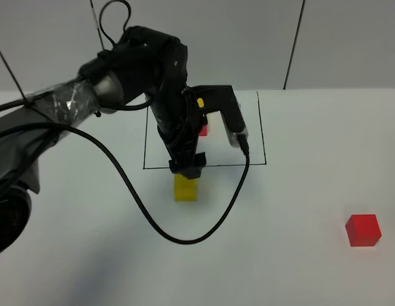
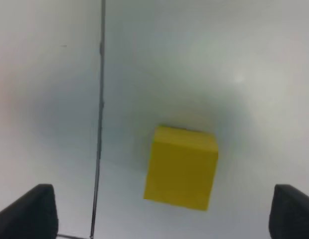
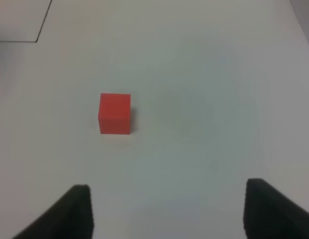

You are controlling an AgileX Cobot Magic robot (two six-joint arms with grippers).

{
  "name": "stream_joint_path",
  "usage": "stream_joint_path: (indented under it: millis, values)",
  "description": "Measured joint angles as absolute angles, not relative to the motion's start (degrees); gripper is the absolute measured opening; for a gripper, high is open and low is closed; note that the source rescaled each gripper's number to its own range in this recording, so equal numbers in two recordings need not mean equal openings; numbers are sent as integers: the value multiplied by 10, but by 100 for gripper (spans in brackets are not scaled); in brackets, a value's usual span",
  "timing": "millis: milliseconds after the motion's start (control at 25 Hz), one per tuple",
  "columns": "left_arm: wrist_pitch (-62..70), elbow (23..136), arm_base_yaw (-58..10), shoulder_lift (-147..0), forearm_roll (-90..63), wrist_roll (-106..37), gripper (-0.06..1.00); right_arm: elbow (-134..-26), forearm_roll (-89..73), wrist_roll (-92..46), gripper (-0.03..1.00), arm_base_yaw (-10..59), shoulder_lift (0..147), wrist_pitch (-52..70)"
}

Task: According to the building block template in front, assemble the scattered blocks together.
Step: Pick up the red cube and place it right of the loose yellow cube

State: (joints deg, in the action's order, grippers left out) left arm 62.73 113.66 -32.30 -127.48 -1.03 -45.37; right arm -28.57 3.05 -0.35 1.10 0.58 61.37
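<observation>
The scattered yellow cube [image 1: 185, 189] sits on the white table just in front of the black-line rectangle [image 1: 264, 134]. My left gripper [image 1: 186, 167] hangs right above it, open. In the left wrist view the yellow cube [image 2: 182, 167] lies between the two wide-apart fingertips [image 2: 35, 209], untouched. The scattered red cube [image 1: 363, 229] lies alone at the front right. In the right wrist view the red cube [image 3: 115, 113] is ahead of my open, empty right gripper [image 3: 169, 204]. Of the template only a bit of its red cube [image 1: 202, 130] shows; its yellow cube is hidden behind the left arm.
A black cable [image 1: 185, 239] loops from the left arm across the table in front of the yellow cube. The rectangle's line [image 2: 99, 124] runs beside the yellow cube in the left wrist view; its corner [image 3: 42, 30] shows in the right wrist view.
</observation>
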Motion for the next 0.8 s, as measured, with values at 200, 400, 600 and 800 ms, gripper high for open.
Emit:
stream_joint_path:
  millis: [200, 400, 600, 800]
  values:
    - [655, 1137, -301, -1231, 35, -315, 99, -286, 30, -4, 35, 11, 6, 614]
    - [672, 1135, -249, -1194, 61, -255, 96, -286, 30, -4, 35, 11, 6, 614]
    - [663, 1102, -182, -1142, 59, -221, 93, -286, 30, -4, 35, 11, 6, 614]
    - [595, 1001, -103, -1061, 37, -204, 92, -286, 30, -4, 35, 11, 6, 614]
